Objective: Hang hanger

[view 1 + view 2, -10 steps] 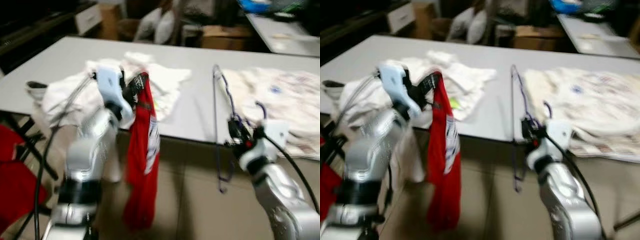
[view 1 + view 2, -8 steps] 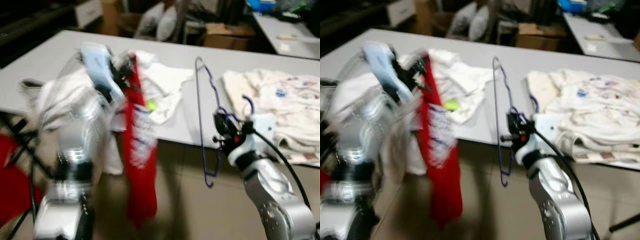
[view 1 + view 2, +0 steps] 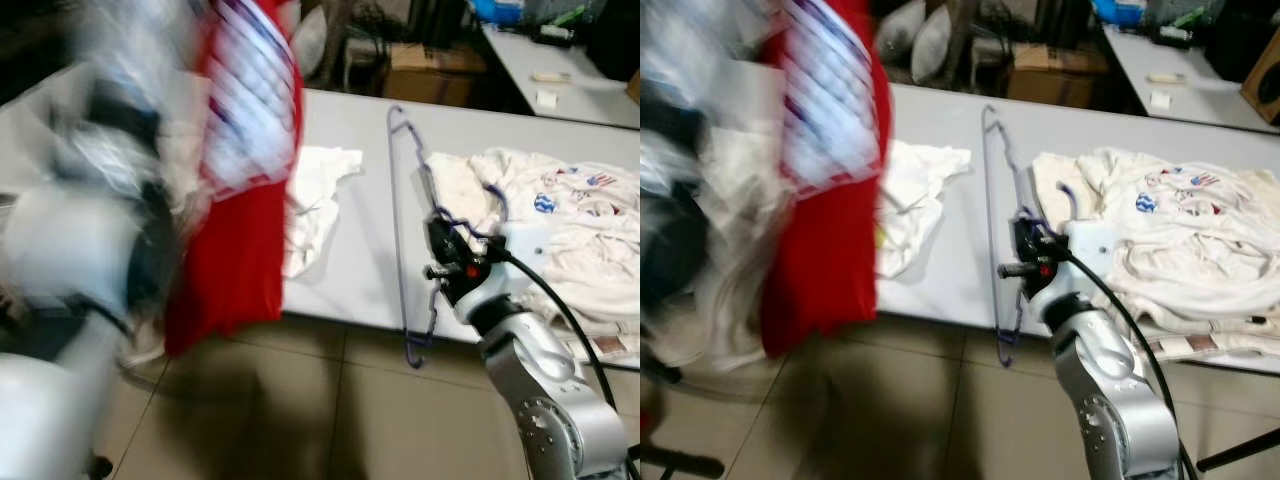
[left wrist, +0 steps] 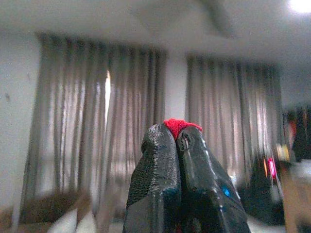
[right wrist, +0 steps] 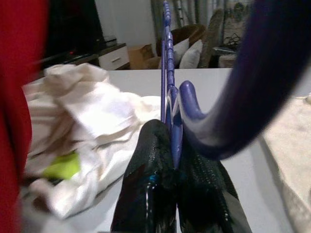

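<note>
A thin purple hanger (image 3: 396, 190) stands upright on edge in front of the grey table (image 3: 350, 130). My right gripper (image 3: 447, 252) is shut on it below the hook, at the table's front edge. In the right wrist view the black fingers (image 5: 150, 160) clamp the purple wire (image 5: 167, 73). A red garment with a white print (image 3: 240, 170) hangs at the left from my raised, blurred left arm. The left wrist view has my left gripper (image 4: 176, 137) shut on a tuft of the red fabric (image 4: 181, 124), pointing up toward curtains.
A pile of white printed clothes (image 3: 575, 210) lies on the table's right part, and a white cloth (image 3: 315, 195) lies near its middle. Behind stand a cardboard box (image 3: 430, 75) and a second table (image 3: 560, 70). Tiled floor (image 3: 330, 420) lies below.
My left arm has swung upward, lifting the red garment from beside the table's edge to high at the left. The camera has shifted. The right gripper still holds the hanger upright.
</note>
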